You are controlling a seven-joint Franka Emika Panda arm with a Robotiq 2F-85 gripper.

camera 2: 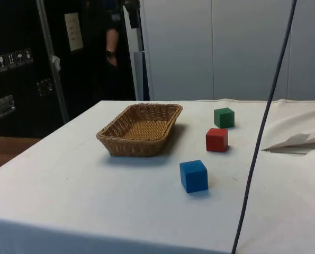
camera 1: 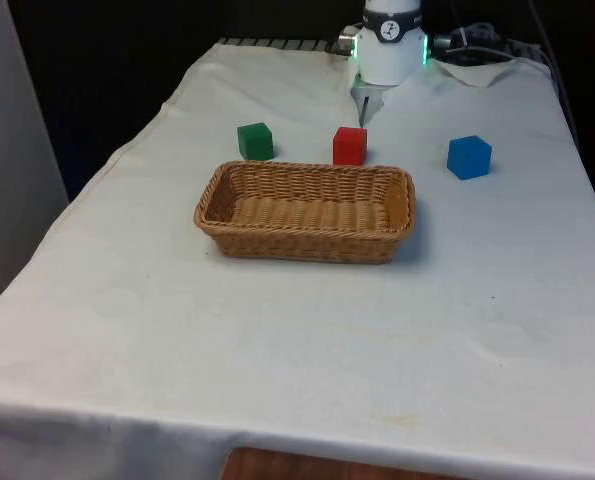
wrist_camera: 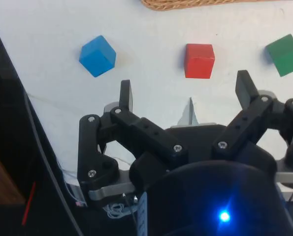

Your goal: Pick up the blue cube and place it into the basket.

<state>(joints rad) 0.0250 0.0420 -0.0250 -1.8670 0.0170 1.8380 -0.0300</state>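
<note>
While tool gapes, blue cube unlabelled, nr basket.

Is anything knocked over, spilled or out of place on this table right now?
Nothing stands out. The basket sits upright and empty, and the blue cube, red cube and green cube rest apart on the cloth.

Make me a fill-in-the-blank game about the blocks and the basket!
1. The basket has ____ blocks inside it.
2. The block between the green cube and the blue cube is ____.
3. The robot's hand is wide ____ and holds nothing.

Missing words: no; red; open
</note>
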